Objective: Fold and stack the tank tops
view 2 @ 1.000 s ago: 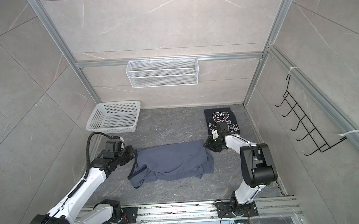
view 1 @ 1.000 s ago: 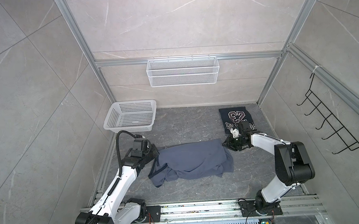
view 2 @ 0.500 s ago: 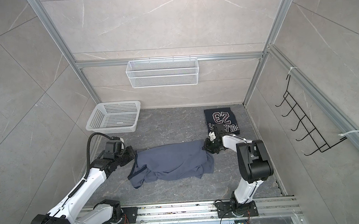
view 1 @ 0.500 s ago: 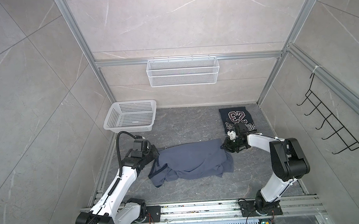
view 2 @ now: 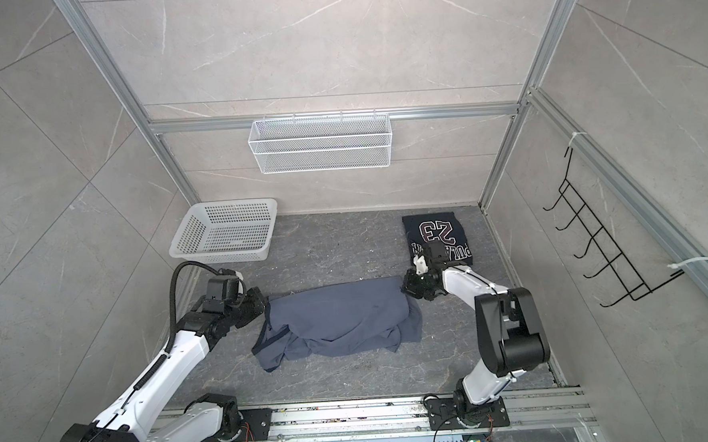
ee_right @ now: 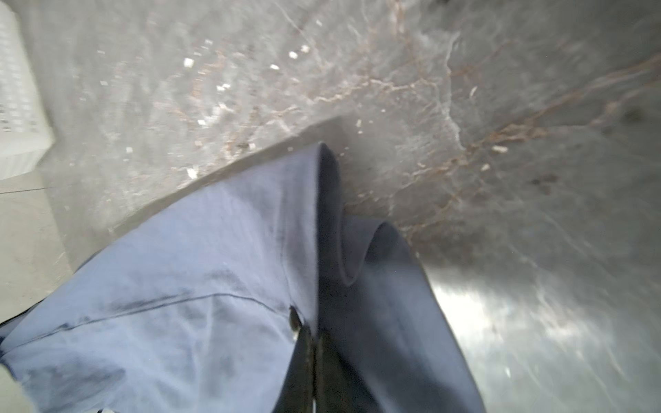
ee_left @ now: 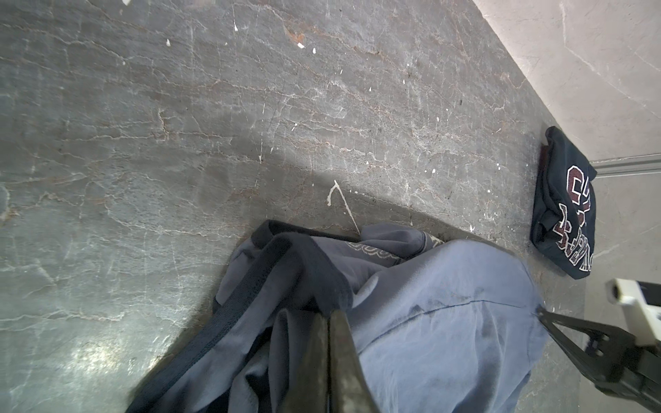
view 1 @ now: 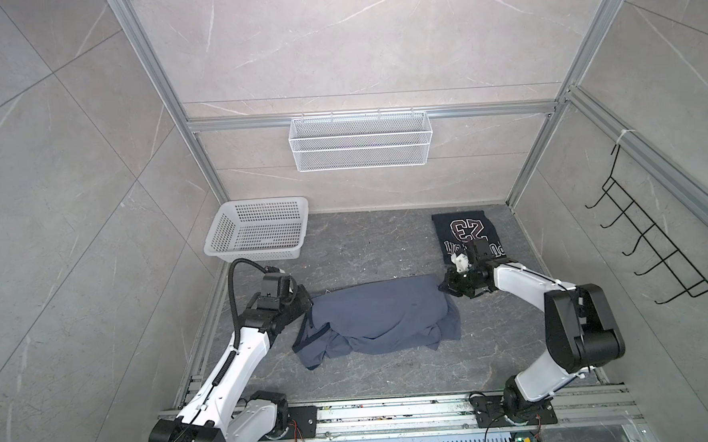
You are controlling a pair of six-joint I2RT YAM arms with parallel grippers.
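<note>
Hands both clamped shut on cloth: left hand pinches the dark-trimmed strap end of the slate blue-grey tank top, and right hand pinches the opposite end. The far edge is stretched between them, and the rest lies bunched on the bench. Navy tank top with the "23" print lies folded flat near the back right corner, just behind the right hand and apart from the blue-grey one; white perforated basket sits back left, well apart.
</note>
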